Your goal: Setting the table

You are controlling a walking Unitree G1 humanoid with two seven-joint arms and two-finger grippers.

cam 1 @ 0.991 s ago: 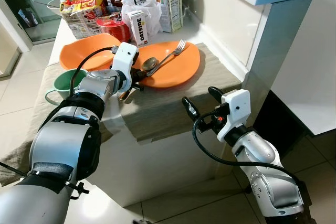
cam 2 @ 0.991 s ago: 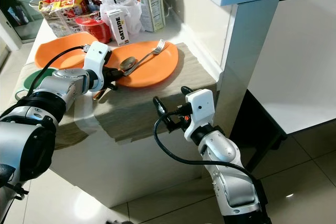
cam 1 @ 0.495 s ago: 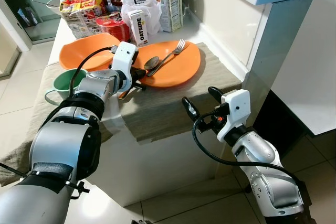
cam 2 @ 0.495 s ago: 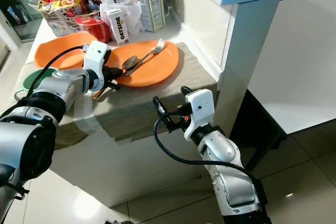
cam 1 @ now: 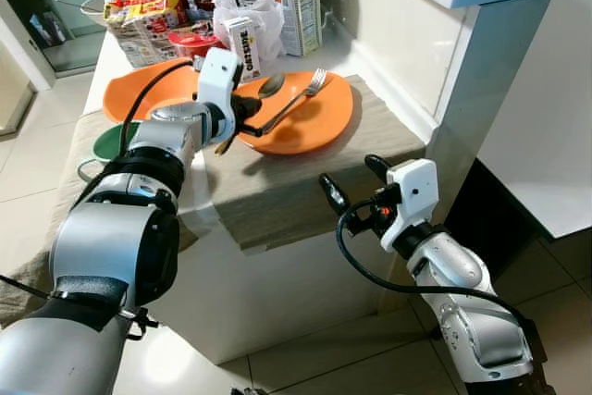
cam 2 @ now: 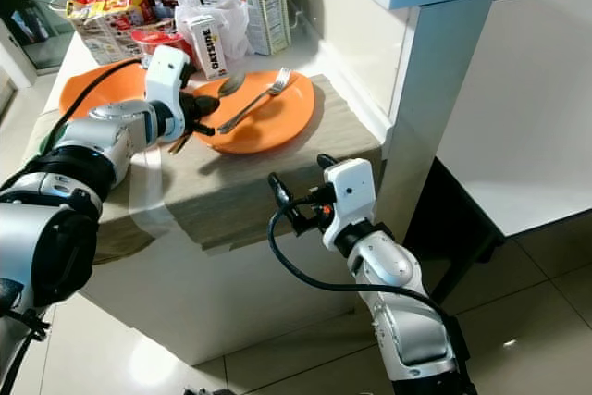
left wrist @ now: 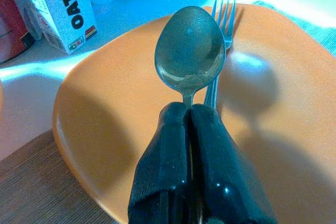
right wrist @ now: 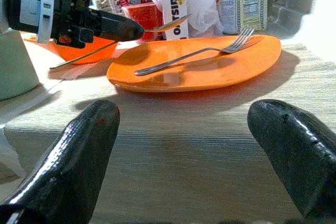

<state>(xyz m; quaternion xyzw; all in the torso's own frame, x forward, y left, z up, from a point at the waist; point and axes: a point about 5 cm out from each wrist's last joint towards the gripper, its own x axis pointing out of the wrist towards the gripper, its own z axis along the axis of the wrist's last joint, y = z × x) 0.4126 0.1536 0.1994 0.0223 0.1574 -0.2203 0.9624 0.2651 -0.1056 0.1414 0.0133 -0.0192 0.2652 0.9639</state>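
Cluttered tabletop [cam 1: 305,178]: my left hand [cam 1: 248,117] pinched the spoon [left wrist: 190,51] above the plate [cam 1: 319,117], keeping it clear of the fork [cam 1: 296,104]; right hand [cam 1: 356,182] idled, fingers apart.

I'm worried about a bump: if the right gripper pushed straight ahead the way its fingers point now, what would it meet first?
Probably the orange plate with the fork on it. The right gripper is open, low over the grey-green table runner, which it could graze first; depth is unclear.
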